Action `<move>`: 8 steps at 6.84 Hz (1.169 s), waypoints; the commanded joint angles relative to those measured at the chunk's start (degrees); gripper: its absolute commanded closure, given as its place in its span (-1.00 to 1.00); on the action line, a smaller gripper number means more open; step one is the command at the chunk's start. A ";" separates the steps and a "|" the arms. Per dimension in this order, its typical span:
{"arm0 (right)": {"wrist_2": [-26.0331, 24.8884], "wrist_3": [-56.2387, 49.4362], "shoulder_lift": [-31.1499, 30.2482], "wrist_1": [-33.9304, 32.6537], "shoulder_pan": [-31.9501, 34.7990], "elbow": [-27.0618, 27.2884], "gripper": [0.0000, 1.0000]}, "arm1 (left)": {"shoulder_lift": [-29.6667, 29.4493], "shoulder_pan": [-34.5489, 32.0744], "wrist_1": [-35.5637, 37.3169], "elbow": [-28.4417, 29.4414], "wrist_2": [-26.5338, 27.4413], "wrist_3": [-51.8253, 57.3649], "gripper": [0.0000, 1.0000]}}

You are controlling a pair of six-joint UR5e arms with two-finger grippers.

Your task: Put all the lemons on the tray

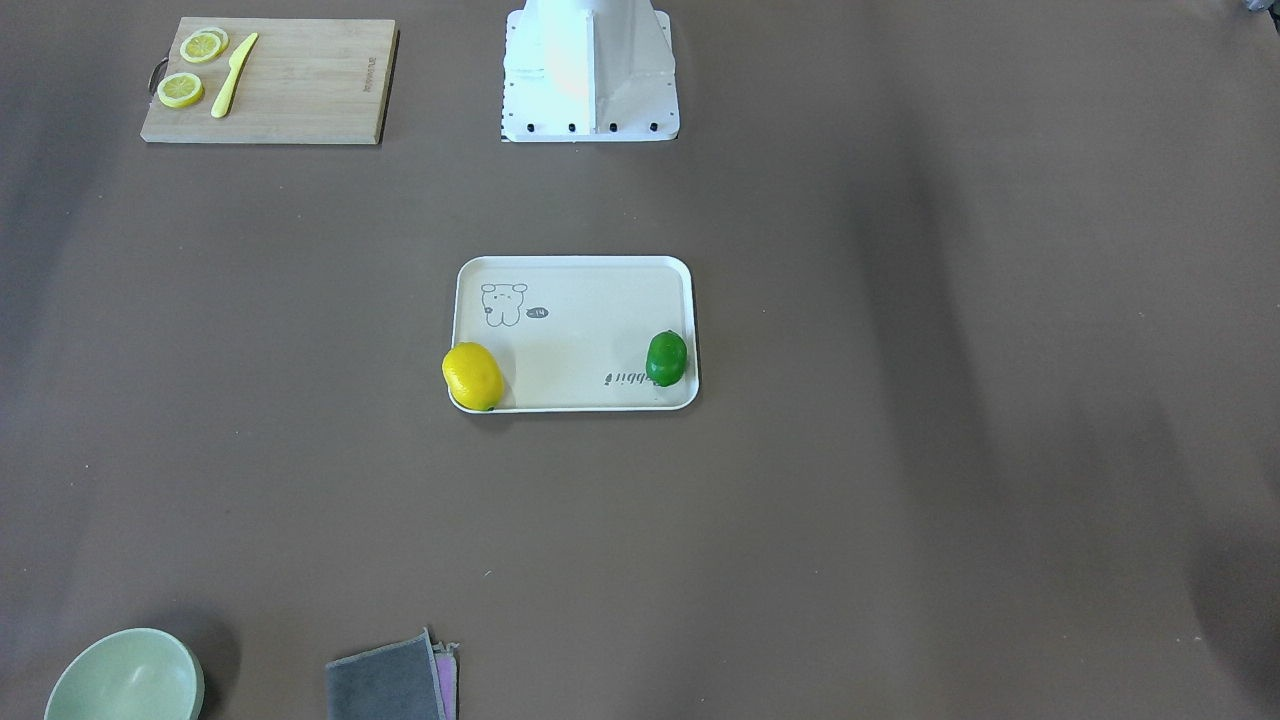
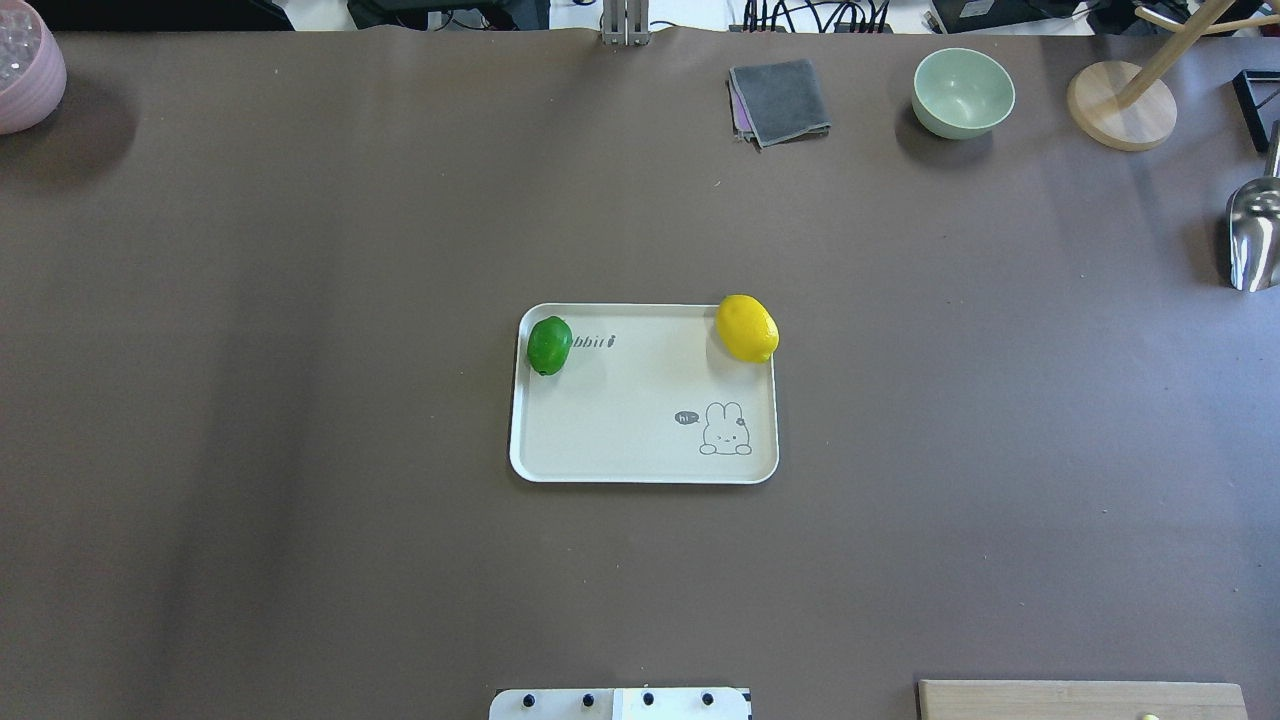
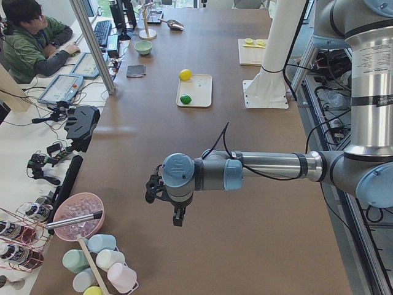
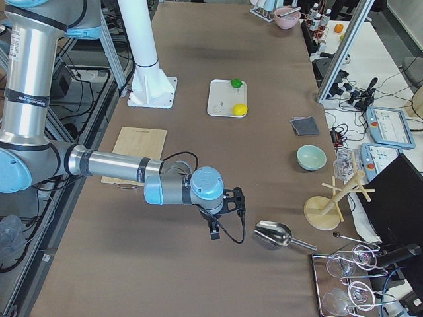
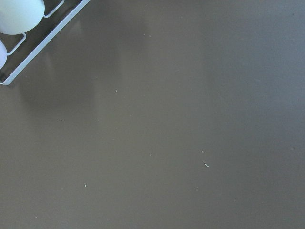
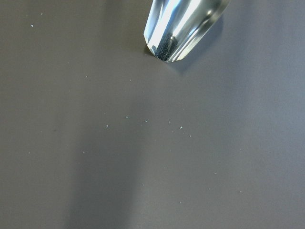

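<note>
The cream-white tray (image 2: pixel 630 400) lies mid-table; it also shows in the front view (image 1: pixel 580 340). The yellow lemon (image 2: pixel 747 328) rests on its far right corner and overhangs the rim (image 1: pixel 472 376). The green lemon (image 2: pixel 549 345) lies inside the tray at its far left corner (image 1: pixel 666 358). My left gripper (image 3: pixel 175 215) shows only in the left side view, far from the tray near the table's left end. My right gripper (image 4: pixel 215 230) shows in the right side view, near the right end. I cannot tell whether either is open or shut.
A wooden cutting board (image 1: pixel 270 80) with lemon slices and a yellow knife lies by the robot's right. A green bowl (image 2: pixel 962 92), grey cloth (image 2: pixel 780 100), wooden stand (image 2: pixel 1120 105), metal scoop (image 2: pixel 1255 235) and pink bowl (image 2: pixel 25 65) stand along the table's edges.
</note>
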 commanded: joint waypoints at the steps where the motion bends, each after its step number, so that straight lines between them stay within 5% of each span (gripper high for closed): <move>1: 0.10 0.00 0.02 0.09 -0.12 0.01 -1.00 | 0.19 0.23 -0.34 -0.54 -0.32 -0.38 -0.96; 8: 0.10 0.26 0.29 2.03 -1.00 -0.78 -1.00 | 0.28 0.23 -3.23 -0.11 -0.15 -0.46 -0.96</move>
